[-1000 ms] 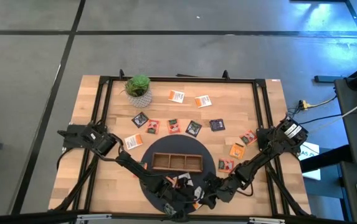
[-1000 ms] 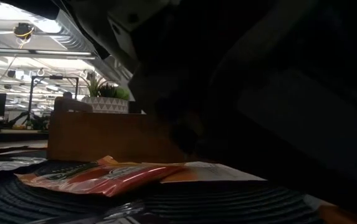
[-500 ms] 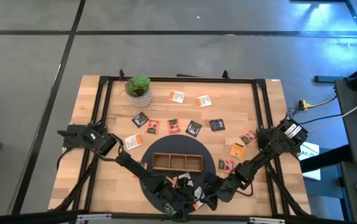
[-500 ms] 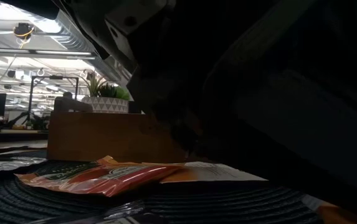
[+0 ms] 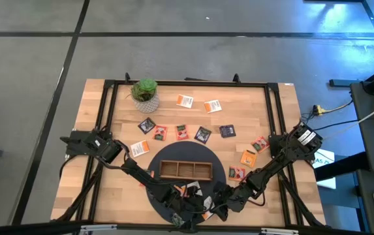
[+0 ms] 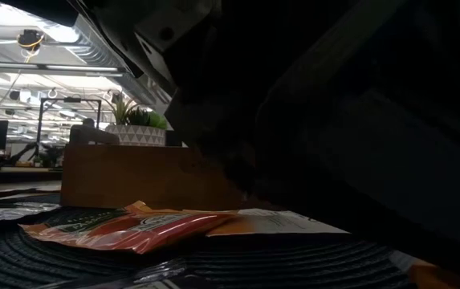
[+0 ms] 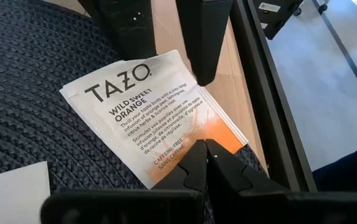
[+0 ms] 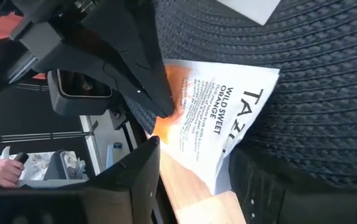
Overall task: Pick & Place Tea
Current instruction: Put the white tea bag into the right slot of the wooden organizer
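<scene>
Here the white-orange tea packet (image 7: 153,112) is held tilted above the dark woven mat (image 7: 35,81) by the surface's near edge, its orange corner pinched in our left pincer (image 7: 205,149), pressed together, our right pincer (image 8: 194,163) spread astride it. We judge the slick thin paper could slip or tear if both pull.

White-orange tea packet (image 7: 150,115) looks like smooth matt paper with printed text; the red packet (image 6: 133,227) in the low view has a glossy, crinkled foil-like skin. Round mat (image 7: 35,93) is dark, coarse woven cloth with ribbed texture. Tabletop (image 5: 193,114) and tray (image 5: 185,170) are wood, light and brown respectively; gripper fingers (image 7: 203,37) matt black plastic.
</scene>
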Robot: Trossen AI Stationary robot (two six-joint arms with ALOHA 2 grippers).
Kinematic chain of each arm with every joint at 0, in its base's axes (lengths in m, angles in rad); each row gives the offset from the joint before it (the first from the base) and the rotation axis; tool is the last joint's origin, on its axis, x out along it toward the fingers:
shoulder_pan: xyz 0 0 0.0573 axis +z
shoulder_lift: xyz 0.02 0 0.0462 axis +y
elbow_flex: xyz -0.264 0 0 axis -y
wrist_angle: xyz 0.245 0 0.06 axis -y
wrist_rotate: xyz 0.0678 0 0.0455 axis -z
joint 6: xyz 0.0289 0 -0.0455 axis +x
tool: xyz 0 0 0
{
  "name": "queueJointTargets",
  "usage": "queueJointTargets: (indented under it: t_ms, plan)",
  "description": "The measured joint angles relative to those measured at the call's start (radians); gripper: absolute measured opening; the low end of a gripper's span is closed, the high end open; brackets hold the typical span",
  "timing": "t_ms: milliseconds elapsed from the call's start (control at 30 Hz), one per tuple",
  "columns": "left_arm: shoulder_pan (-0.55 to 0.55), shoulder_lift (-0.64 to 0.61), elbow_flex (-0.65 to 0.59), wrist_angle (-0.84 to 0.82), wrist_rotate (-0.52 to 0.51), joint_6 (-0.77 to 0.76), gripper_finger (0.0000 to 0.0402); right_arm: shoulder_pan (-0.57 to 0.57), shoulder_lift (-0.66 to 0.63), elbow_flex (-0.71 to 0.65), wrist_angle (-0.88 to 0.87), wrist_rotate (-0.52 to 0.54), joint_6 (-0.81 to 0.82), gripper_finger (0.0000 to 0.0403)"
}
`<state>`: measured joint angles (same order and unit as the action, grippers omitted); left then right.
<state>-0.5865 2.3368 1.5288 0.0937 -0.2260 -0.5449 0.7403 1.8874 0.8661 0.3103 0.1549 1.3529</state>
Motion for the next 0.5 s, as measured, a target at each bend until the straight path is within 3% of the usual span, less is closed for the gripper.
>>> queueJointTargets:
  t_ms: [300,500]
  plan:
    - [0.001,0.0,0.0,0.002,0.038,0.02,0.0002,0.0,0.0,0.0,0.006,-0.018,-0.026,0.0241]
    - [0.001,0.0,0.0,0.003,0.037,0.019,0.0003,0.0,0.0,0.0,0.005,-0.018,-0.011,0.0252]
